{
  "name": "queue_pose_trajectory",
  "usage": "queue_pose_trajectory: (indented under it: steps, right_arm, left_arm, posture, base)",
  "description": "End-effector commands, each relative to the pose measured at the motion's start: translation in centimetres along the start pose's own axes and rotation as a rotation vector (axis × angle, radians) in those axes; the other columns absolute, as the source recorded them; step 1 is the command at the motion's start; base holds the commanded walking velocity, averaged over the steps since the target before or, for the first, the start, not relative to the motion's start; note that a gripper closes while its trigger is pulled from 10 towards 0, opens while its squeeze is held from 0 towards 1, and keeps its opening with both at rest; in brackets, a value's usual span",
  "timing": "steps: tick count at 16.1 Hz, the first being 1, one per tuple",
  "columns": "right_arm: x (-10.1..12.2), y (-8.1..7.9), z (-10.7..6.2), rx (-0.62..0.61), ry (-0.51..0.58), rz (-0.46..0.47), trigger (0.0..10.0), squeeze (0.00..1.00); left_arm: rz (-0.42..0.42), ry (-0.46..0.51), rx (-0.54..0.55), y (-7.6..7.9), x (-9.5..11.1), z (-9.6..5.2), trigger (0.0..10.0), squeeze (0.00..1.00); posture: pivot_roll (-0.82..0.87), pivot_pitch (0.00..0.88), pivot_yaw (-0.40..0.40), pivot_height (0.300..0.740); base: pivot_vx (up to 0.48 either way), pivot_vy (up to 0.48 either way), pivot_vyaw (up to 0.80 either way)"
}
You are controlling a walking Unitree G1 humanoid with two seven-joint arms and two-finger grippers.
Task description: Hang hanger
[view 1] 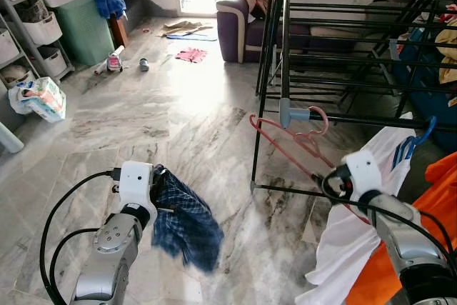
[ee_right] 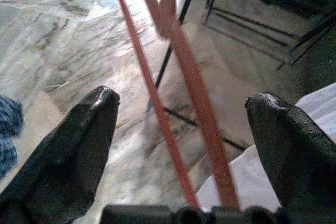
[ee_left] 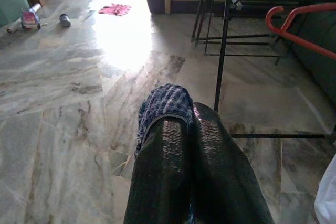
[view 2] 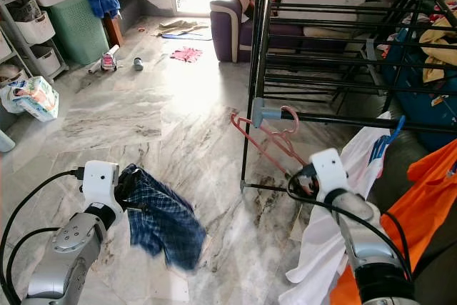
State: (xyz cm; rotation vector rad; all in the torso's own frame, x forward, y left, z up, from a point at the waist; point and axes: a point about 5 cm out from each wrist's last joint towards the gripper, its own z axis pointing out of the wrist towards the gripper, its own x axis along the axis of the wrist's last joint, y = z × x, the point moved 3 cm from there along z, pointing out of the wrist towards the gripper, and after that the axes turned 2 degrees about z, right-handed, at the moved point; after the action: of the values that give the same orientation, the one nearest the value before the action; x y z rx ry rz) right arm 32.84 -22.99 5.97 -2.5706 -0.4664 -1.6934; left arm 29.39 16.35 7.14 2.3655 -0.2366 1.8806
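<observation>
A pink hanger [view 1: 293,141] hangs by its hook from the near rail of the black drying rack [view 1: 357,116], and its lower end slants down toward my right gripper [ee_right: 181,103]. That gripper is open. Its two fingers [ee_right: 79,129] stand wide apart with the hanger's bars [ee_right: 178,51] running between them. My left gripper [ee_left: 184,121] is shut on a blue plaid cloth [view 1: 187,226], which dangles above the marble floor to the left of the rack.
A white garment [view 1: 343,241] on a blue hanger [view 1: 414,144] and an orange garment [view 1: 421,233] hang at the right. A purple sofa [view 1: 239,26] stands behind the rack. Shelves with baskets [view 1: 36,26], a green bin [view 1: 82,26], a bagged pack [view 1: 43,98] and a pink cloth [view 1: 191,54] lie left and far.
</observation>
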Motion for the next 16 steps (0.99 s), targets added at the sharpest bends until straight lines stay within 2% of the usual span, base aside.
queue_pose_trajectory:
  steps: [1,8,11,16]
  right_arm:
    - [0.44,0.31,0.07,0.002,0.014,0.023,0.0,0.0]
    - [0.49,-0.57,0.13,0.117,0.062,0.102,0.0,0.0]
    - [0.15,-0.1,0.11,0.095,0.045,0.11,0.0,0.0]
    - [0.07,-0.35,0.35,0.109,0.052,0.1,0.0,0.0]
  left_arm:
    - [0.015,0.005,-0.001,-0.15,0.32,-0.15,10.0,0.0]
    - [0.019,-0.009,-0.011,0.07,0.18,-0.08,10.0,0.0]
    - [0.02,-0.01,-0.013,0.19,0.16,0.01,10.0,0.0]
    - [0.021,-0.011,-0.009,0.16,0.17,0.04,10.0,0.0]
  posture:
    - [0.02,0.013,0.013,0.74]
    - [0.01,0.02,0.019,0.74]
    - [0.01,0.017,0.018,0.74]
    - [0.01,0.012,0.016,0.74]
  base:
    - [0.0,0.0,0.0]
    - [0.0,0.0,0.0]
    - [0.0,0.0,0.0]
    - [0.0,0.0,0.0]
